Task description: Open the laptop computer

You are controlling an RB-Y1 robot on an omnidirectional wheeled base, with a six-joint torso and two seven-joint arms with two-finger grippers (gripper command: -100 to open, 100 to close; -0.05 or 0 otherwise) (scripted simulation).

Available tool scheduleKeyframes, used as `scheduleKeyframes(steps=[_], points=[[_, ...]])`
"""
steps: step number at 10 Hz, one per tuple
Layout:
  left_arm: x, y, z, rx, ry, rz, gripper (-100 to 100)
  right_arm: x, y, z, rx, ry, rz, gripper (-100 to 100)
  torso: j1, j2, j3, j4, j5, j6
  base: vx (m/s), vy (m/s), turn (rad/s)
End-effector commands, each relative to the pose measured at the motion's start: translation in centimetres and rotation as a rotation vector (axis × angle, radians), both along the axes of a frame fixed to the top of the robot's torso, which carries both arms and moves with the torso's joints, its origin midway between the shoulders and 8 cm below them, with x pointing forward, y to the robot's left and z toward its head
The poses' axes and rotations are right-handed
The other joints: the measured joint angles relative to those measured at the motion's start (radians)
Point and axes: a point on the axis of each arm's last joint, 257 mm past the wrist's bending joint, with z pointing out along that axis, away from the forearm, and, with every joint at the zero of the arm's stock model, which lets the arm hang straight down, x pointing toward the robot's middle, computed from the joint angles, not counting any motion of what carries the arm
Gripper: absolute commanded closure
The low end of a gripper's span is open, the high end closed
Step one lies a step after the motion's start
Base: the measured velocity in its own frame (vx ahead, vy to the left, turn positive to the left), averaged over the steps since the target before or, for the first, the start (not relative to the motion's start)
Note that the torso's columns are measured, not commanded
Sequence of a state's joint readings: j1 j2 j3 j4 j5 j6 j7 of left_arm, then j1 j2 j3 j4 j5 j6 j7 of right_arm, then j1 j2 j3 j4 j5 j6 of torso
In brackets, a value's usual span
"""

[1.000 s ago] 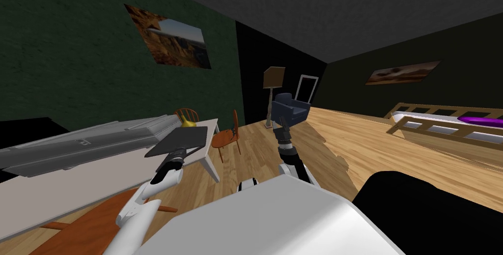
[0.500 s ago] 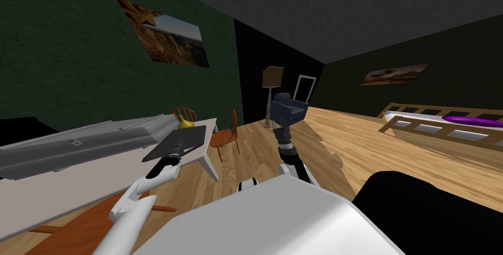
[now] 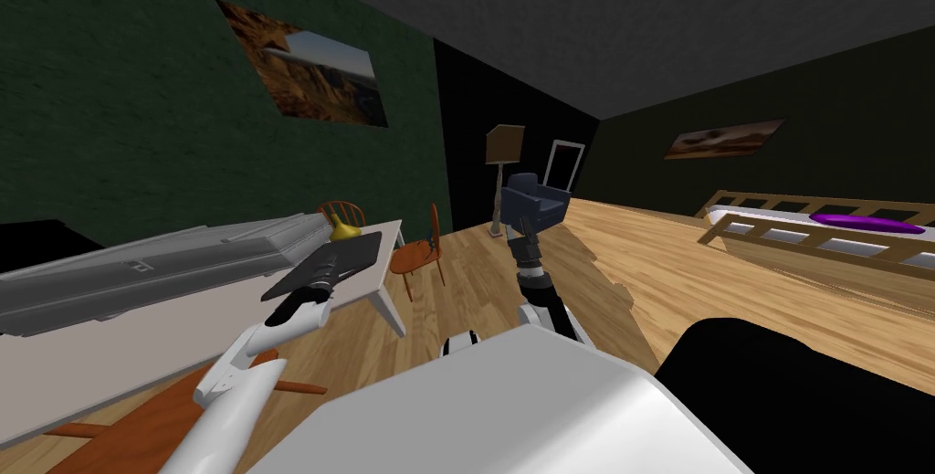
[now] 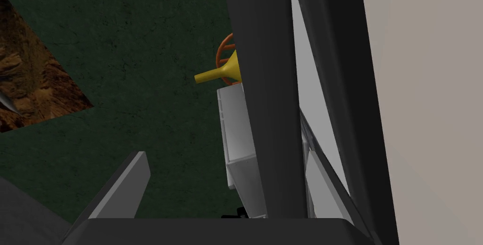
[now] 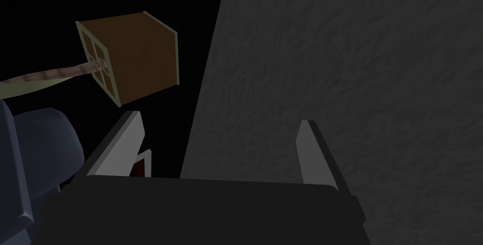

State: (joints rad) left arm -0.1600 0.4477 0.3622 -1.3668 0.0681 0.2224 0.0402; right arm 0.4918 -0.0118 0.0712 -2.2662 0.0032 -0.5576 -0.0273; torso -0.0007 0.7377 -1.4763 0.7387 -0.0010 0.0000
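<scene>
The laptop [image 3: 327, 265] is a thin dark slab on the white table [image 3: 91, 350], near its right end. In the left wrist view its dark lid [image 4: 264, 91] stands a little apart from the dark base [image 4: 349, 114], with a pale wedge between them. My left gripper [image 3: 310, 289] is at the laptop's near edge. It is open [image 4: 226, 157]: the lid's edge rises between the two fingers [image 4: 125, 185], and the right one is close against it. My right gripper [image 3: 525, 238] is raised in front of me, away from the table, open [image 5: 221, 147] and holding nothing.
A long grey box-like device [image 3: 155, 268] lies along the table behind the laptop, with a yellow vase [image 3: 344, 229] at its end. An orange chair [image 3: 422, 254] stands at the table's right end, another [image 3: 155, 414] by my left arm. Wooden floor stretches right toward a bed [image 3: 822, 236].
My left hand has drawn back a little toward me along the laptop's near edge. The view has shifted slightly. The right arm has not moved.
</scene>
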Motion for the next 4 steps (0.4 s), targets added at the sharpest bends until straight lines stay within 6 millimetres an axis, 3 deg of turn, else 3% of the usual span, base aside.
scheduleKeyframes(steps=[1,4], points=[[-0.04,0.0,-0.13,-0.001,0.002,0.0,0,0.0,0.0,0.0,0.0,0.0,0.0,0,0.0,0.001,0.0,0.0,0.0,0.0,0.0,0.0,0.0],[-0.13,-0.05,-0.57,-0.007,0.009,0.001,0,0.0,0.0,0.0,0.0,0.0,0.0,0,-0.001,0.002,0.001,0.001,-0.001,0.0,0.0,0.0,0.0]])
